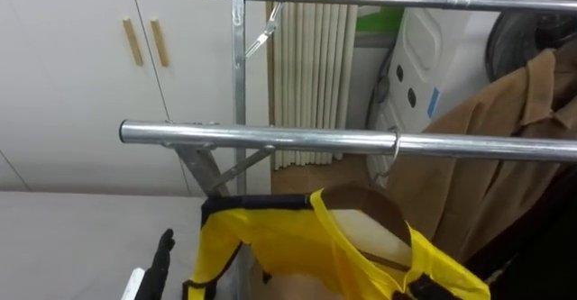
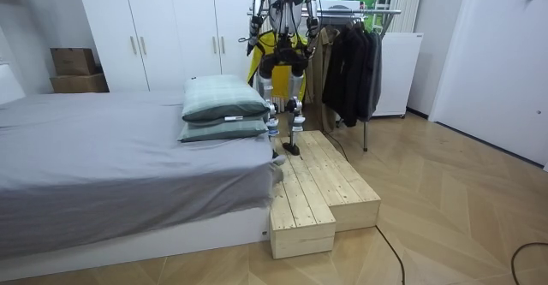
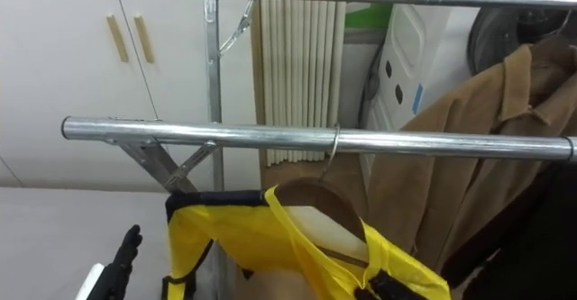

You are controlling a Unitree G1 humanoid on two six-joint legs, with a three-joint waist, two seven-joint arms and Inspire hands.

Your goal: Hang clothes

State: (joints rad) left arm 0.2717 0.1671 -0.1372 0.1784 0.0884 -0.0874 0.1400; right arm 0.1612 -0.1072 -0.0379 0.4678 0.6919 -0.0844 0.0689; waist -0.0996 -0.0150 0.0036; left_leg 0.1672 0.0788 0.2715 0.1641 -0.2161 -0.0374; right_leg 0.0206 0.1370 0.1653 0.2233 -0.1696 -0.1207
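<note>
One yellow garment on a wooden hanger is hanging from a steel rail. The left robot hand is hovering beside it, fingers straight.

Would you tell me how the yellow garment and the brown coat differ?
The yellow garment is bright with black trim; the brown coat is plain with a collar. The yellow garment's wooden hanger hooks over the near rail; the brown coat sits behind that rail, further right. Both hang on the rack.

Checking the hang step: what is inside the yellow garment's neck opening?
A wooden hanger sits inside the yellow garment, its wire hook over the near rail. Fabric covers the hanger's ends, so how they seat in the shoulders cannot be seen.
</note>
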